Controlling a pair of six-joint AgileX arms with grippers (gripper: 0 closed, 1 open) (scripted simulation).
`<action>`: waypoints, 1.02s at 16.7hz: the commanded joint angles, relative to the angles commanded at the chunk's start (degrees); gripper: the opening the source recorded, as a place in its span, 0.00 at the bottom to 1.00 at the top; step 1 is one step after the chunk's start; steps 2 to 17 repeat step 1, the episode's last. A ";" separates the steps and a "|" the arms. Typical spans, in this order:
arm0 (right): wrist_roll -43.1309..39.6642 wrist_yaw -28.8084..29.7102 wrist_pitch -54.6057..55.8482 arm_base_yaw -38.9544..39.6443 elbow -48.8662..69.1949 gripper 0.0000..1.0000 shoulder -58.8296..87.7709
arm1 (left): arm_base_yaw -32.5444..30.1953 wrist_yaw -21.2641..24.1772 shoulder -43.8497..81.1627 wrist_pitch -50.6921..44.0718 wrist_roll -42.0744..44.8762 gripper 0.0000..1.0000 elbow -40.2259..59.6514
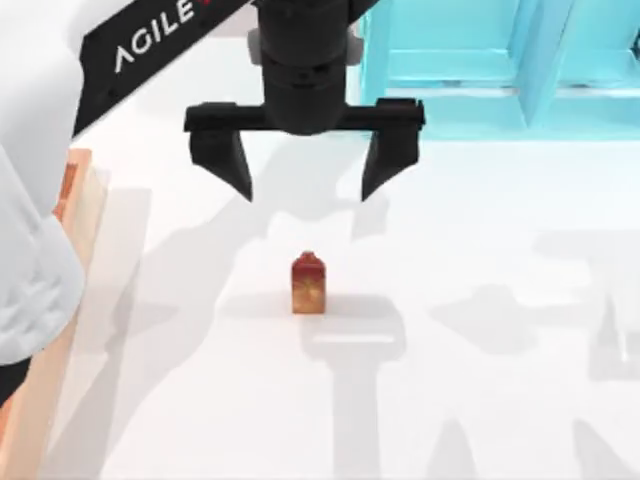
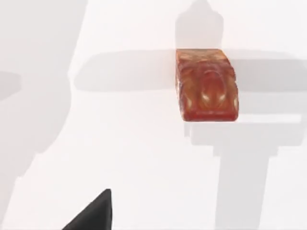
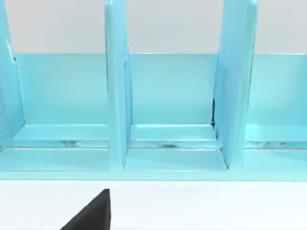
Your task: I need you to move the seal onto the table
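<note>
The seal (image 1: 308,285) is a small block with a red top and an orange-yellow body. It stands upright on the white table (image 1: 480,380) near the middle. My left gripper (image 1: 308,190) hangs above the table just behind the seal, open and holding nothing, well apart from it. The left wrist view looks down on the seal (image 2: 206,86), with one dark fingertip (image 2: 93,213) at the picture's edge. My right arm stays parked, facing the shelf unit.
A wooden tray (image 1: 80,230) lies along the table's left side, partly under my left arm. A light blue shelf unit (image 1: 480,70) with upright dividers (image 3: 117,96) stands at the back right. Open white surface surrounds the seal.
</note>
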 joint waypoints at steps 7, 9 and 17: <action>0.00 0.00 0.00 0.00 0.00 1.00 0.00 | 0.01 0.03 -0.04 -0.16 0.02 1.00 0.15; 0.00 0.00 0.00 0.00 0.00 1.00 0.00 | 0.01 0.03 -0.04 -0.16 0.02 1.00 0.15; 0.00 0.00 0.00 0.00 0.00 1.00 0.00 | 0.01 0.03 -0.04 -0.16 0.02 1.00 0.15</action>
